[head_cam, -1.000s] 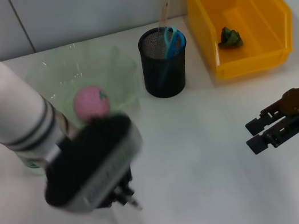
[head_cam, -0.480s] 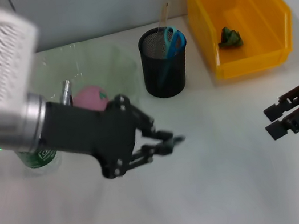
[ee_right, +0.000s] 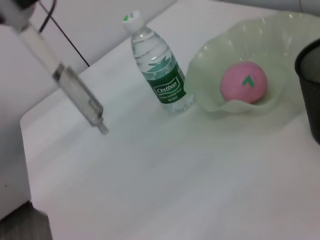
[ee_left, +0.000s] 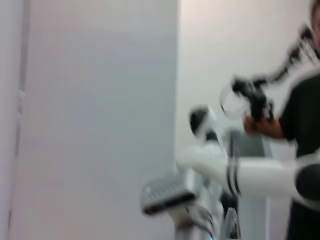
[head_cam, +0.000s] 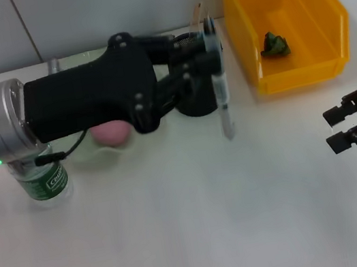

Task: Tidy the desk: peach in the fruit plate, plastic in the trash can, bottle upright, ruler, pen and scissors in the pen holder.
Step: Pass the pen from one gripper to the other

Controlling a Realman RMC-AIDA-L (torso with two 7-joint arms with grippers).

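Observation:
My left gripper (head_cam: pixel 206 49) is shut on a clear pen (head_cam: pixel 224 108) and holds it upright, tip up, just in front of the black mesh pen holder (head_cam: pixel 196 106), which it largely hides. The ruler's tip (head_cam: pixel 196 11) sticks up behind it; the scissors are hidden. The pink peach (head_cam: pixel 111 135) lies in the green fruit plate (head_cam: pixel 109 152). The bottle (head_cam: pixel 43 183) stands upright at the left. The green plastic (head_cam: pixel 275 44) lies in the yellow bin (head_cam: pixel 293 75). The right wrist view shows the pen (ee_right: pixel 75 90), bottle (ee_right: pixel 162 75) and peach (ee_right: pixel 243 82). My right gripper (head_cam: pixel 343 126) is open and empty at the right.
The yellow bin stands at the back right next to the pen holder. The right wrist view shows the table's left edge (ee_right: pixel 30 150) and the plate (ee_right: pixel 280 40). The left wrist view shows a wall, and a white robot arm and a person beyond.
My left arm has swung from the front left of the table up and right to the pen holder, carrying the pen. My right gripper has drawn back to the right.

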